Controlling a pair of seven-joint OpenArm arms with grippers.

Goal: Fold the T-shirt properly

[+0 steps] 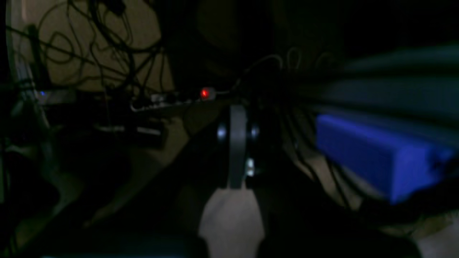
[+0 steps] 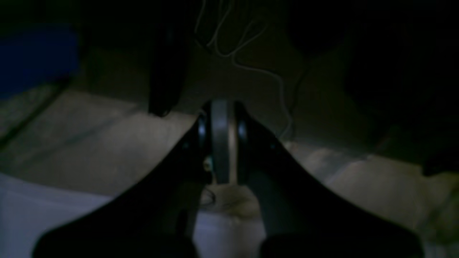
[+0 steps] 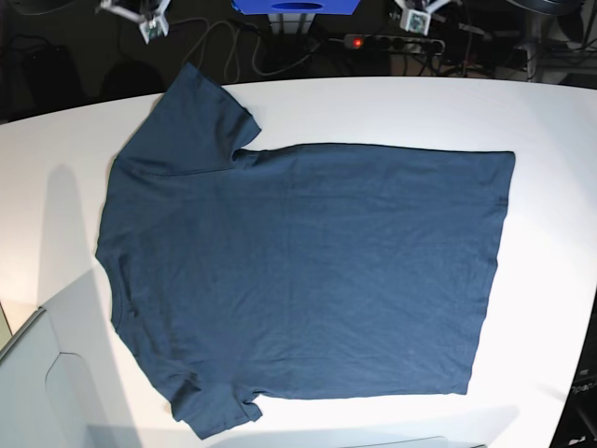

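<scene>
Navy-blue short-sleeved cotton T-shirt (image 3: pixel 308 280) lies flat across white table (image 3: pixel 550 121); left gripper (image 1: pixel 236 143) and right gripper (image 2: pixel 220 143) both closed, empty

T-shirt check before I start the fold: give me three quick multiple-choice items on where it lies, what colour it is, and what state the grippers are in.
1. Where does the T-shirt lie?
A. Spread flat on the white table
B. Hanging off the table's edge
C. Held up in the air by both arms

2. What colour is the T-shirt?
A. Red
B. Dark navy blue
C. White

3. What state are the left gripper and right gripper in?
A. Both wide open
B. Both shut, with nothing between them
C. Both shut on the T-shirt

Answers: 1 A, since the base view shows it unfolded on the tabletop with both sleeves out. 2 B, since the cloth is plain dark blue all over. 3 B, since each wrist view shows closed jaws with no cloth in them.
</scene>
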